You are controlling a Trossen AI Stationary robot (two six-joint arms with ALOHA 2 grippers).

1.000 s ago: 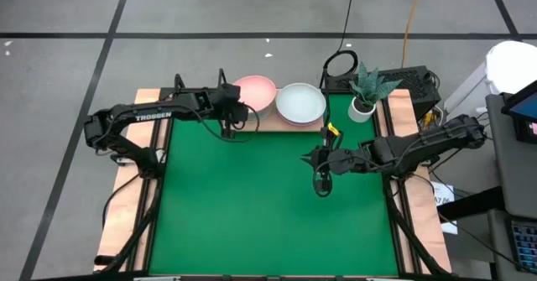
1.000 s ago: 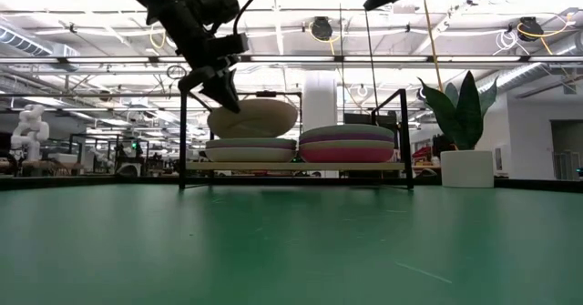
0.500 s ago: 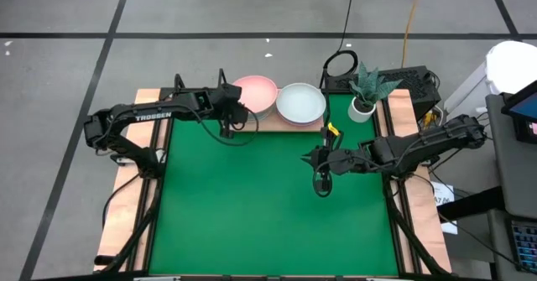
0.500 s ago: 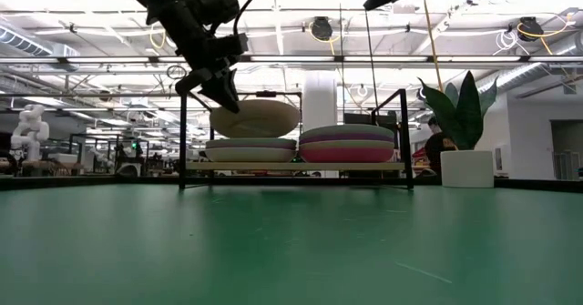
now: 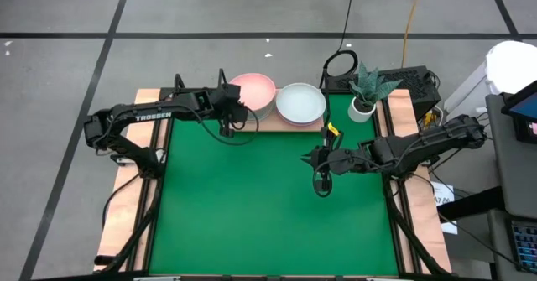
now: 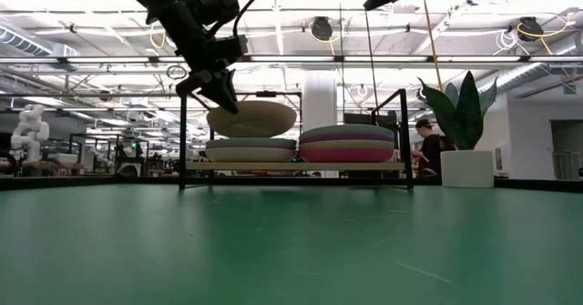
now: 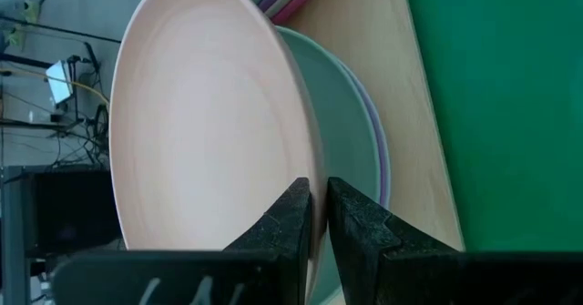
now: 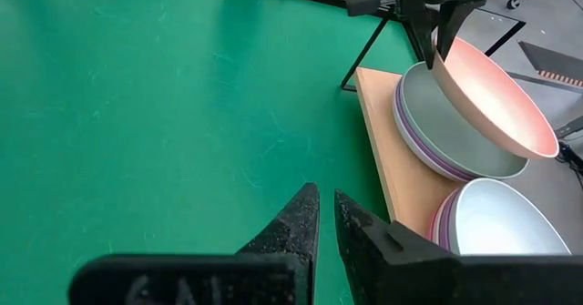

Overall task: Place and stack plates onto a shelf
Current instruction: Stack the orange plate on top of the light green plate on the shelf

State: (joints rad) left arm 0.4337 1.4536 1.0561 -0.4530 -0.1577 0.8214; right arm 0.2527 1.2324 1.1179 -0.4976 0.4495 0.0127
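Note:
The shelf (image 5: 289, 123), a light wooden board on a black wire frame, stands at the mat's far edge and bears two stacks of plates. A mint plate (image 7: 351, 132) over a purple one tops the left stack (image 6: 250, 149). A pale plate (image 5: 300, 103) tops the right stack (image 6: 347, 145). My left gripper (image 5: 228, 120) is shut on a salmon pink plate (image 5: 254, 91) just above the left stack. My right gripper (image 5: 321, 180) hangs shut over the green mat, right of centre, with nothing between its fingers (image 8: 301, 216). My left gripper pinches the salmon pink plate's rim (image 7: 314, 173) on its near-left side, one finger (image 7: 291, 218) on the plate's hollow face and the other on its underside. The fingers slant down from the table's left. The plate is tilted and lifted just clear of the mint plate below.
A potted plant (image 5: 365, 92) stands right of the shelf at the far right corner. The green mat (image 5: 268, 205) spreads in front of the shelf. In the low view a person (image 6: 428, 146) shows in the room behind the table.

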